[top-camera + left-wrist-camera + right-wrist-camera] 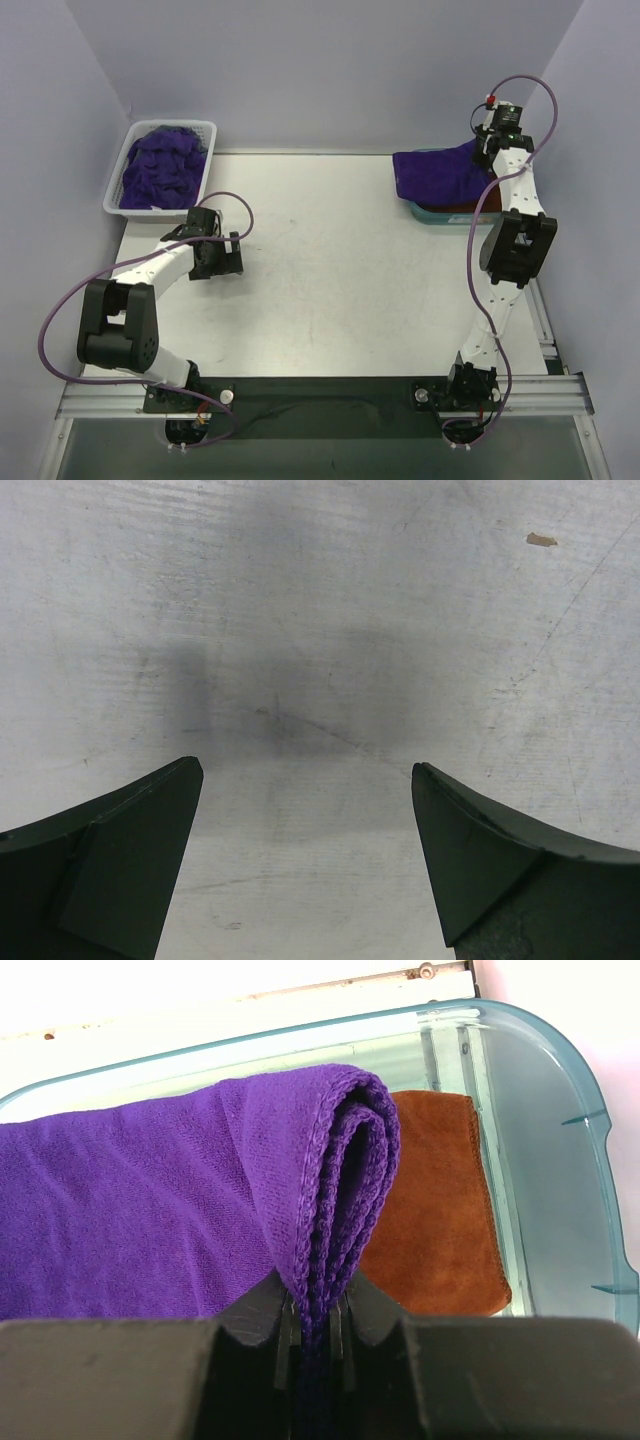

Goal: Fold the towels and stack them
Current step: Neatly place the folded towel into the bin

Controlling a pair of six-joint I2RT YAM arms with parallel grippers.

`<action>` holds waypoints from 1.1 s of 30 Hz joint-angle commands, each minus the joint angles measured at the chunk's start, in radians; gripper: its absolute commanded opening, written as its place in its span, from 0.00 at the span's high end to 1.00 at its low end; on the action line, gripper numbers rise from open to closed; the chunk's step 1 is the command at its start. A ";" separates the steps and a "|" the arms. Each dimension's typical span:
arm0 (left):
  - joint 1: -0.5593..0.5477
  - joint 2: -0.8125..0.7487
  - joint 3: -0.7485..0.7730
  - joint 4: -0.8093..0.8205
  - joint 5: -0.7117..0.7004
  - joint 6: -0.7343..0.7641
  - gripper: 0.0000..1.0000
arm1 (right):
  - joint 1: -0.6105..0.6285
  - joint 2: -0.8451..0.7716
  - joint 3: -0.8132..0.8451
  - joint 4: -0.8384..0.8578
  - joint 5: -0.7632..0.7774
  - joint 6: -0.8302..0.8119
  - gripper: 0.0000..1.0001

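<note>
Right wrist: I see my right gripper [312, 1305] pinched tight on the folded edge of a fuzzy purple towel [150, 1210].
Orange towel [435, 1220]: soft and flat, lying in the see-through teal tray [590, 1160], partly hidden by the purple one.
Left gripper [306, 770]: fingers wide apart, holding nothing, over the scratched grey table [300, 600].
Basket [120, 190]: white, slotted, heaped with crumpled purple towels [160, 170].

Arms: we count two, the left arm [150, 265] and the right arm [515, 215].
Grippers: two again, the left gripper [305, 770] and the right gripper [315, 1310].
Folded purple towel [150, 1210]: we see one.
Rust-orange towel [440, 1210]: one.
Purple towel heap [160, 170]: one heap; we can't count the towels in it.
White slotted basket [150, 212]: one.
Teal tray [560, 1090]: one.
</note>
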 commanded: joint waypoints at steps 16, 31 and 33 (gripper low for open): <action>0.005 0.006 0.040 0.005 0.036 0.017 0.02 | -0.023 -0.011 0.029 0.031 0.031 -0.025 1.00; 0.005 0.016 0.045 0.002 0.036 0.020 0.03 | -0.027 0.061 0.029 0.058 0.168 -0.025 0.45; 0.005 0.016 0.045 0.000 0.036 0.019 0.03 | -0.027 0.061 0.031 0.075 0.264 -0.013 0.32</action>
